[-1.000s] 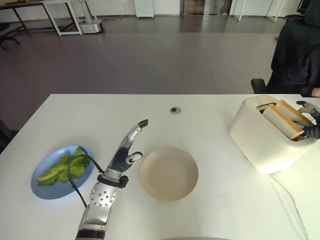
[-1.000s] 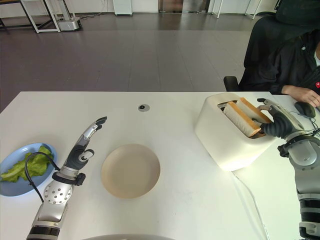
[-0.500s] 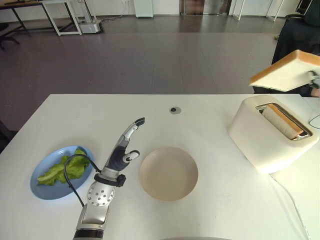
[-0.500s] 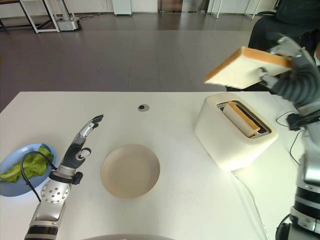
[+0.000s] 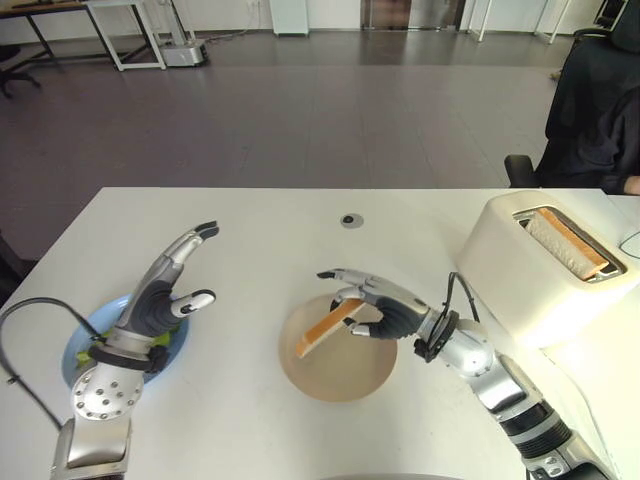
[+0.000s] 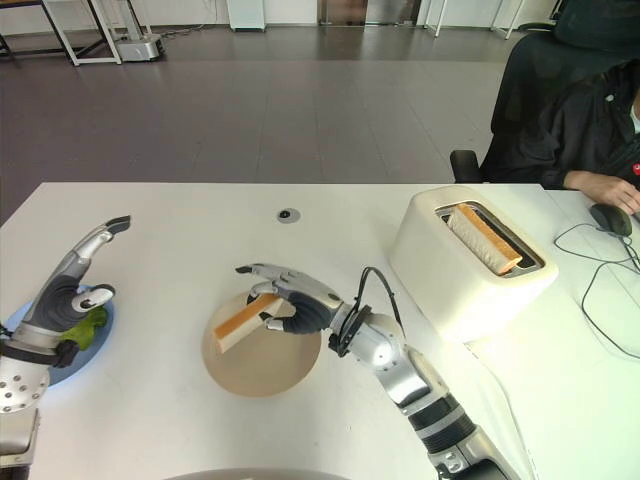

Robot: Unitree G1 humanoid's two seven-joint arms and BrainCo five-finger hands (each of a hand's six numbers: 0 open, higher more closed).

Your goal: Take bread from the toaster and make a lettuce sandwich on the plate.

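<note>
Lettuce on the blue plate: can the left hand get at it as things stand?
Probably yes. The left hand is open and empty, right over the blue plate, with the lettuce partly under it and nothing between them.

I'm at a plain white table (image 5: 300,230) with a little round grommet (image 5: 348,220) set into it near the far edge. Beyond that it's a big stretch of dark tiled floor (image 5: 330,120), kinda glossy, with light bouncing off it. Far left there's a metal-framed bench (image 5: 125,30) with a low wheeled base (image 5: 183,52) beside it. There's a black office chair (image 5: 520,170) off to my right and a mouse (image 6: 604,218) on the tabletop.
</note>
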